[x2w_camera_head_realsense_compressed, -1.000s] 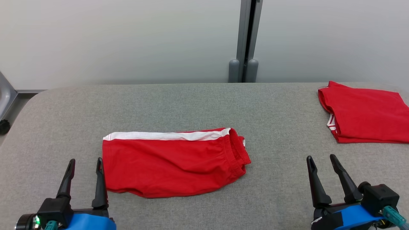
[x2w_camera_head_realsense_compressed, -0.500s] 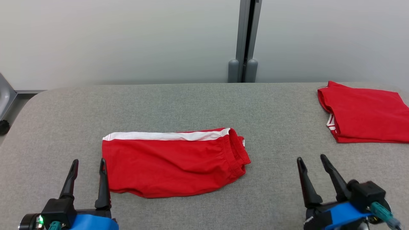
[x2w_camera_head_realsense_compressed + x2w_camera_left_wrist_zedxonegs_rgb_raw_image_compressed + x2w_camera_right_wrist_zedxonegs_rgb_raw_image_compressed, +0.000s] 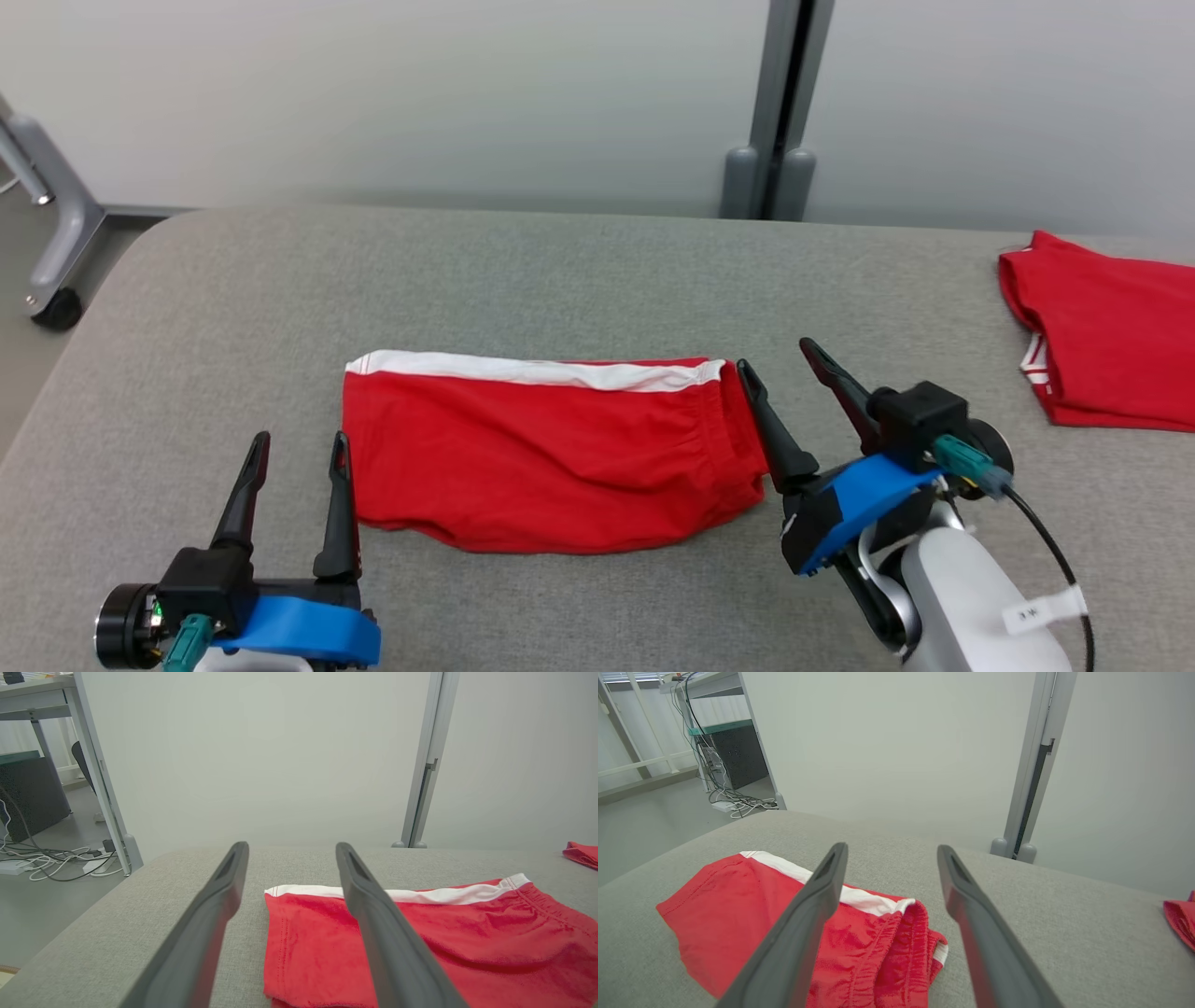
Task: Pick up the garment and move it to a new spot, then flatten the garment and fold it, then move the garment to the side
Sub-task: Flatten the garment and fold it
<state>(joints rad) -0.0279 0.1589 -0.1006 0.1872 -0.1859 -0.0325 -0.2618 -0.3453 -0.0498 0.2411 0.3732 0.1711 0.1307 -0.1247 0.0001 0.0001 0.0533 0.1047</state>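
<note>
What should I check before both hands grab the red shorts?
1. Left hand open: ok.
2. Right hand open: ok.
3. Left hand at the hem end of the shorts: ok.
4. Right hand at the waistband end: ok.
5. Either hand touching the cloth: no.
6. Other red garment apart from the shorts on the table: ok.

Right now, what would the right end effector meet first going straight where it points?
Probably the pale partition wall behind the table: the right end effector points level, above the white-striped red fabric shorts. Below is grey padded table.
</note>
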